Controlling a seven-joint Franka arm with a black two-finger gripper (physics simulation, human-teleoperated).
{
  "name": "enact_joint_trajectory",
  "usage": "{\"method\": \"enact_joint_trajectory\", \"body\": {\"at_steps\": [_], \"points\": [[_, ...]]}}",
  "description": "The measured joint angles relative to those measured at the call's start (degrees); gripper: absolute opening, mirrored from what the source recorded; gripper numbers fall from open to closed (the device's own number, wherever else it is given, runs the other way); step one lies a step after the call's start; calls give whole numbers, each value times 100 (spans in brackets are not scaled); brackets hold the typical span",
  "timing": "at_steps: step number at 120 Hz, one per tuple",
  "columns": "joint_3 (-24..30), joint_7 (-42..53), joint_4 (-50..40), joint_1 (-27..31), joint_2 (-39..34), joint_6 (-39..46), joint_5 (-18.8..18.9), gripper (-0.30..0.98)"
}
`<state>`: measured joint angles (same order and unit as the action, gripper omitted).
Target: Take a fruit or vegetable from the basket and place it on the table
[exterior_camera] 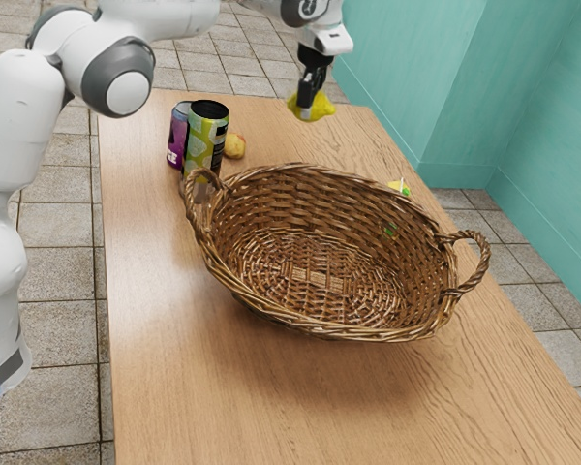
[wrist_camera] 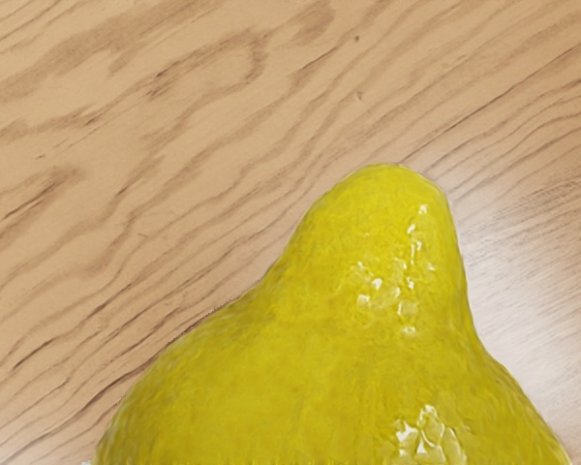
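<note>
Exterior view: had the lemon (exterior_camera: 324,108) up in the air in the gripper (exterior_camera: 309,105), on the far side of the basket (exterior_camera: 315,334) and over the far part of the table (exterior_camera: 290,138). Judging by that, was at the setting-down step, with the grasp made and the lowering and release left to do. Called next for a slow, straight descent onto the wood, stopping at light contact, then a gentle spreading of the fingers (exterior_camera: 307,94) and a rise straight up. Needed no swing toward the near side, so as to miss the basket's rim; wanted room, too, from the green-patterned can (exterior_camera: 206,140), the purple can (exterior_camera: 177,140) and the small round fruit (exterior_camera: 234,146), all toward the exterior view's left. Looked closed on the lemon, gripping from two sides, low down near the tips. Bulged out past the fingers toward the exterior view's left and right, well above the wood, touching neither basket nor cans. Loomed large in the wrist view, just under the gripper, with a narrow end and a broad body, and with wood grain below. Could perhaps roll once freed, given such rounded sides; seemed best released only after touching down.
</note>
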<state>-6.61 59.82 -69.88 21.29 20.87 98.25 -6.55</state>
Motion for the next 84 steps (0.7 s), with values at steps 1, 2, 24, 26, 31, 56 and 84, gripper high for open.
{"method": "enact_joint_trajectory", "body": {"at_steps": [1, 2, 24, 26, 31, 56, 84], "points": [[11, 0, 7, 12, 11, 6, -5, 42], [22, -1, 13, 22, 22, 11, -9, 42], [91, 11, 43, 119, 170, 179, -66, 57], [93, 13, 43, 137, 174, 191, -70, 58], [96, 19, 42, 167, 180, 218, -75, 61], [206, 47, 20, 269, 156, 284, -167, 67], [4055, -826, -579, 1613, -941, -54, 575, 68]]}}
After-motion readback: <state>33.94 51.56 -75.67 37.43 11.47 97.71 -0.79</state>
